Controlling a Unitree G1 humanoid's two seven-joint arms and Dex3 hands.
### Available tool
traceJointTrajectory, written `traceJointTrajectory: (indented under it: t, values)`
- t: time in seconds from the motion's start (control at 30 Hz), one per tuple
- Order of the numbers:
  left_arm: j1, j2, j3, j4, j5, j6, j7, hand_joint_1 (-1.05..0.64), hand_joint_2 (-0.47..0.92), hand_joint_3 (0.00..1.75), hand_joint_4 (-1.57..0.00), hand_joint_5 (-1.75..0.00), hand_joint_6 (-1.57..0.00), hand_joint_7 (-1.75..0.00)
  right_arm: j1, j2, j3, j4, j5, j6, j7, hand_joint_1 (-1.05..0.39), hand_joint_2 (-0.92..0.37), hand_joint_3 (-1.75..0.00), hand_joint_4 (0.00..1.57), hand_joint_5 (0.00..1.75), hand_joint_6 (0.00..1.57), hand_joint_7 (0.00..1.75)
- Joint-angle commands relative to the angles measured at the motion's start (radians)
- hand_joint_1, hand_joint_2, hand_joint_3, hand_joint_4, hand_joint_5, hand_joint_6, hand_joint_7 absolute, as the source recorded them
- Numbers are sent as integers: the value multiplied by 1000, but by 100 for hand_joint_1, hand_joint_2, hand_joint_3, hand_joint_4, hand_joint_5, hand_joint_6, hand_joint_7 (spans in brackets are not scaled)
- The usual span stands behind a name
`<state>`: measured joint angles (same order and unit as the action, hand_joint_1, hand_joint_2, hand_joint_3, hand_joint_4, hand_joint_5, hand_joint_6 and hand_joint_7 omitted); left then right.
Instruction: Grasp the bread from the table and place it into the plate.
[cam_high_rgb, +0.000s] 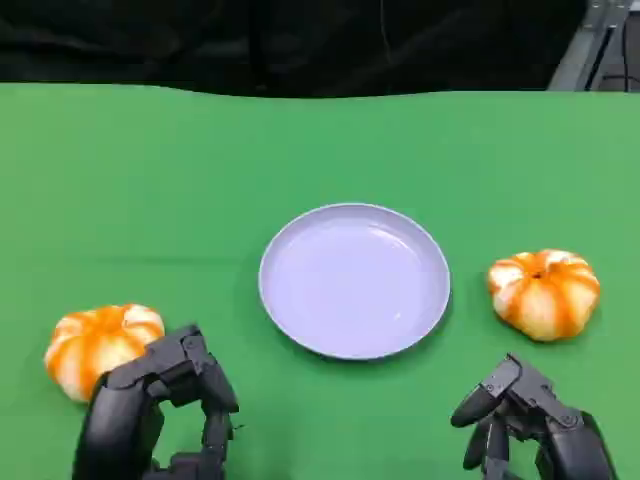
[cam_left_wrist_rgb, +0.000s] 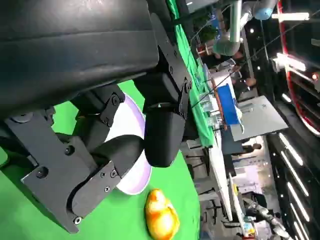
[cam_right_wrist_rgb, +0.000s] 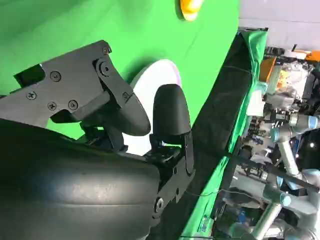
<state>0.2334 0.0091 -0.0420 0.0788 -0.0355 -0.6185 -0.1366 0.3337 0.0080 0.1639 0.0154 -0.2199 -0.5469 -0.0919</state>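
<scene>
Two orange-and-white pumpkin-shaped breads lie on the green table, one on each side of the plate. The left bread (cam_high_rgb: 95, 345) sits just beside my left hand (cam_high_rgb: 160, 410), whose fingers are closed and hold nothing. The right bread (cam_high_rgb: 545, 292) lies a little beyond my right hand (cam_high_rgb: 530, 425), which also holds nothing. The lavender plate (cam_high_rgb: 300, 240) stands between them with nothing on it. The left wrist view shows the plate (cam_left_wrist_rgb: 137, 180) past my fingers (cam_left_wrist_rgb: 162, 135) and the right bread (cam_left_wrist_rgb: 161, 216). The right wrist view shows the plate (cam_right_wrist_rgb: 160, 75) and the left bread (cam_right_wrist_rgb: 190, 7).
The green cloth (cam_high_rgb: 150, 170) runs back to a dark edge at the far side. Beyond the table's end, the wrist views show other robot arms (cam_right_wrist_rgb: 285, 130) and lab benches (cam_left_wrist_rgb: 227, 107).
</scene>
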Motion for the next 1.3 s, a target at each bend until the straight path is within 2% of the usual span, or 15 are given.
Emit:
traceJointTrajectory:
  t: [0.03,0.47,0.53,0.6,0.63,0.67,0.7,0.73,0.8,0.83,0.9,0.93,1.03,1.13,1.3]
  values:
    - [-5,10,11,9,-10,4,-1,-23,18,169,-89,-175,-82,-163,-6,-3,-5,3,7,-15,-4,-23,-65,-149,75,175,45,175]
    - [-31,19,22,32,-12,11,-6,-24,18,171,-87,-175,-82,-162,-26,5,-8,24,-3,2,-14,-25,-66,-147,77,175,45,175]
    - [-37,26,23,34,-17,22,-13,-23,26,159,-82,-168,-78,-150,-33,5,-11,33,-5,2,-16,-25,-66,-147,77,175,46,175]
    - [-38,29,23,34,-18,24,-14,-22,29,154,-80,-166,-77,-146,-35,4,-11,36,-5,1,-17,-25,-66,-147,78,175,46,175]
    - [-48,51,35,25,30,44,5,-24,30,149,-76,-159,-73,-138,-40,3,-12,41,-6,-5,-18,-24,-66,-147,78,175,46,175]
    - [-55,67,44,18,68,60,19,-26,36,133,-68,-144,-70,-117,-43,2,-13,46,-7,-9,-19,-24,-66,-146,78,175,46,175]
    - [-61,84,56,10,125,76,44,-27,39,124,-64,-136,-69,-105,-44,1,-14,49,-8,-14,-20,-24,-66,-146,77,175,45,175]
    - [-66,101,65,-1,185,96,69,-30,43,112,-55,-131,-64,-93,-44,1,-13,49,-8,-14,-20,-24,-66,-146,77,175,45,175]
    - [-74,139,76,-28,303,135,111,-34,50,96,-43,-131,-56,-83,-43,2,-11,49,-8,-14,-22,-23,-66,-146,77,175,45,175]
    - [-75,170,80,-63,395,183,129,-38,60,75,-35,-130,-50,-77,-44,2,-10,51,-9,-13,-24,-24,-65,-146,77,175,45,175]
    - [-73,200,79,-108,498,247,150,-47,83,32,-28,-127,-46,-65,-45,3,-9,53,-10,-14,-26,-24,-65,-146,77,175,46,175]
    - [-74,230,78,-141,574,294,150,-51,87,23,-25,-124,-44,-62,-44,3,-7,49,-16,-8,-28,-24,-65,-146,77,175,46,175]
    - [-88,294,63,-202,757,412,148,-61,91,9,-13,-108,-40,-45,-43,3,-4,44,-25,-7,-32,-25,-65,-145,78,175,45,175]
    - [-115,330,26,-217,896,521,130,-64,92,3,-3,-103,-37,-34,-42,6,-2,41,-22,-5,-31,-25,-65,-145,78,175,45,175]
    - [-204,364,-66,-155,1079,699,60,-65,90,1,0,-94,-33,-28,-42,6,-4,43,-18,-7,-31,-25,-66,-145,78,175,45,175]
